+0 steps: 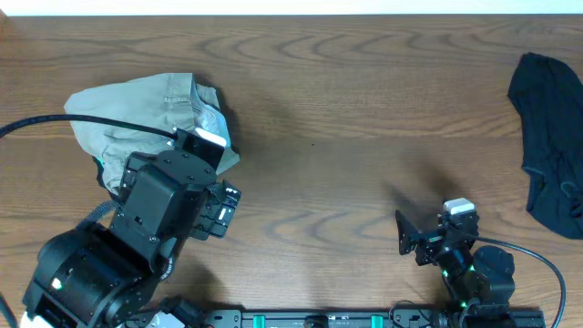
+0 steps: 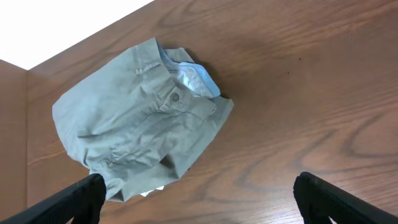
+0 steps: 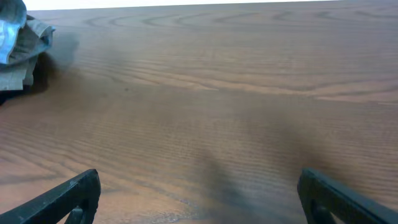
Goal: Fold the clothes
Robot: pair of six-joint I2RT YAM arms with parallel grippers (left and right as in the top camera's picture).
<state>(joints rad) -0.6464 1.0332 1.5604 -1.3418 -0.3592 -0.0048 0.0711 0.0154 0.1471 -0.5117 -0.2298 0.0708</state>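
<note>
A folded pale grey-green garment (image 1: 146, 114) with a light blue lining lies at the left of the wooden table; it also shows in the left wrist view (image 2: 137, 121) and at the left edge of the right wrist view (image 3: 18, 50). A crumpled black garment (image 1: 551, 137) lies at the far right edge. My left gripper (image 2: 199, 196) is open and empty, raised high near the grey garment, not touching it. My right gripper (image 3: 199, 196) is open and empty over bare wood near the front edge, left of the black garment.
The wooden table (image 1: 364, 118) stretches between the two garments. The left arm's black body (image 1: 137, 237) covers the front left corner and part of the grey garment. The right arm's base (image 1: 465, 264) sits at the front right.
</note>
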